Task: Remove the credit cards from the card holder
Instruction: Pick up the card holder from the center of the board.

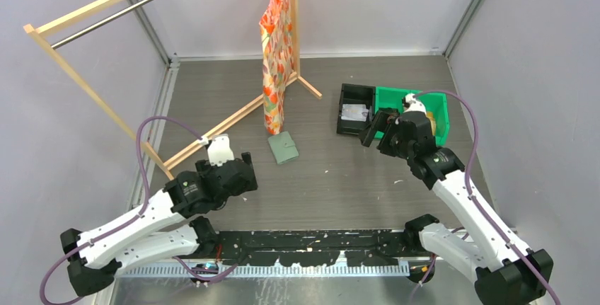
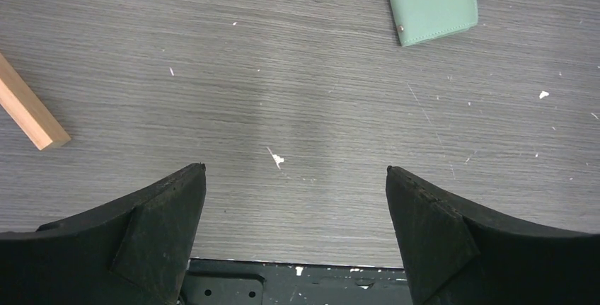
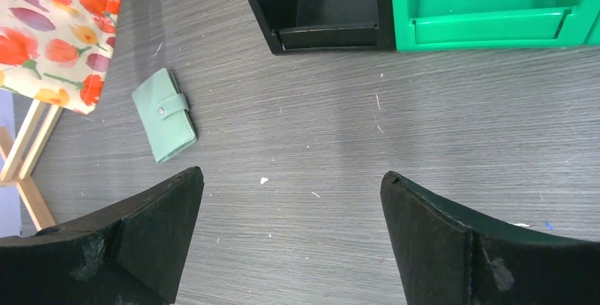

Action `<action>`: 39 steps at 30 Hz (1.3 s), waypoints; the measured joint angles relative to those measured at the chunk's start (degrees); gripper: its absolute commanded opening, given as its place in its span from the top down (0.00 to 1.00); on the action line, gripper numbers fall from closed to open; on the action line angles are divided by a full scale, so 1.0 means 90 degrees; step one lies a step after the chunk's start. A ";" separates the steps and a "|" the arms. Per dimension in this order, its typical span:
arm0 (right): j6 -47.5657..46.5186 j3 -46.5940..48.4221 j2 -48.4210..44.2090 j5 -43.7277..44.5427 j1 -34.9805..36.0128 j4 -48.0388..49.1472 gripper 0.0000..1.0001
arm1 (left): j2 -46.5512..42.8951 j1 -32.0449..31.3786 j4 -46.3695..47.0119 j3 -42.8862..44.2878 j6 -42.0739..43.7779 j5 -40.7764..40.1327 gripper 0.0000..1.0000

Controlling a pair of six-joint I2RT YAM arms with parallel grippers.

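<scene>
Top view, holder: the card holder point(image 1: 283, 147) is lying shut on the table point(image 1: 339, 185), just beside the foot of the hanging cloth point(image 1: 274, 57), between the two arms
Top view, left gripper: the left gripper point(image 1: 230, 160) is hovering near the holder on its left side, jaws released, carrying nothing
Top view, right gripper: the right gripper point(image 1: 375, 127) is hovering in front of the black bin point(image 1: 356, 110) and green bin point(image 1: 396, 94), well apart from the holder, spread wide and empty too
Top view, surroundings: a wooden rack point(image 1: 106, 110) is standing across the far left, its foot rail running close behind the holder
Left wrist view: the jaws are gaping over bare table; the holder is showing at the top edge with its snap tab fastened; a rack end is poking in at the left
Right wrist view: the jaws are standing wide; the holder is lying far left beside the cloth hem; something dark and flat is sitting in the green bin, possibly cards, but it is cropped
Risk, sliding: the thin holder is lying flat, so a pinch from above is likely skidding it away
Risk, snap: with the tab fastened, one arm pulling alone is probably dragging the whole holder instead of opening it
Risk, snagging: an approach from the far side is risking catching the cloth or rail
In the way: only cloth and rail are crowding the holder; the near side is lying open
</scene>
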 measured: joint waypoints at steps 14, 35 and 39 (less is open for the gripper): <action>-0.0294 0.1076 0.2594 0.1190 0.2885 0.0141 0.00 | 0.0029 0.0000 0.0245 -0.0090 0.0321 0.0233 0.01; -0.0340 0.3434 0.6989 0.0330 0.2815 0.1821 0.12 | 0.0607 0.0000 0.0012 0.0051 0.0357 0.0515 0.03; -0.0243 0.3429 0.7096 0.0083 0.2817 0.1931 0.24 | 0.0658 0.0000 0.0017 0.0051 0.0359 0.0522 0.03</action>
